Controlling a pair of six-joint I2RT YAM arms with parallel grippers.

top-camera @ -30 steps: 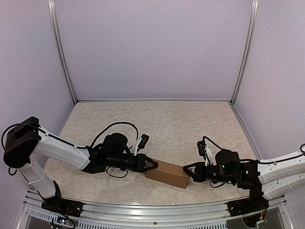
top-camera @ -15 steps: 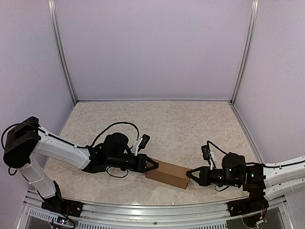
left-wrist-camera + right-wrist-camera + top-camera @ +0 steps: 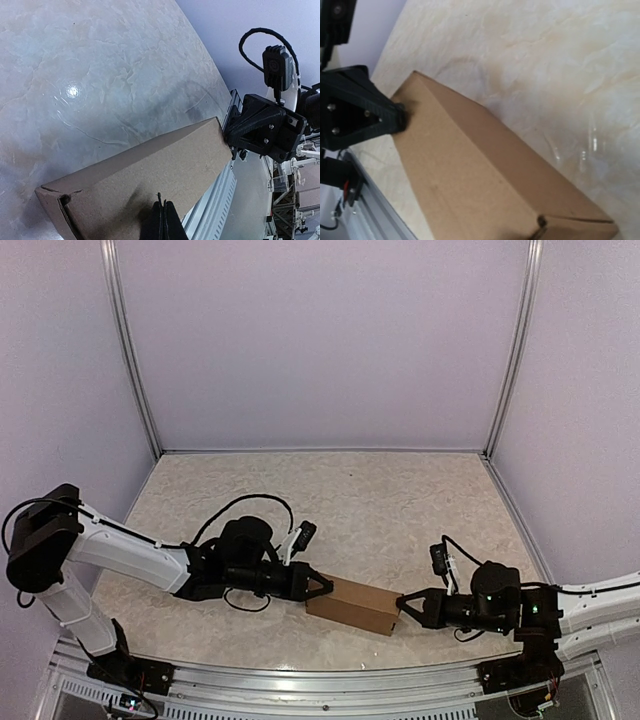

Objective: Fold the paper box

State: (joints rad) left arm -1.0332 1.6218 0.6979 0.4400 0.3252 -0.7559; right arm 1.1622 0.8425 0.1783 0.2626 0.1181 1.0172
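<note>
The paper box lies as a closed brown oblong near the table's front edge, tilted slightly down to the right. My left gripper is shut, its tip pressed against the box's left end. My right gripper is shut too, its tip at the right end. In the left wrist view the shut fingertips rest on the box, and the right gripper meets the far corner. The right wrist view shows the box up close with the left gripper at its far end; my own right fingers hardly show there.
A slotted aluminium rail runs along the near table edge just in front of the box, also visible in the left wrist view as the rail. Pale walls with metal uprights enclose the marbled table.
The right arm has drawn back to the right, its tip staying at the box's right end. The left arm and the box have not visibly moved.
</note>
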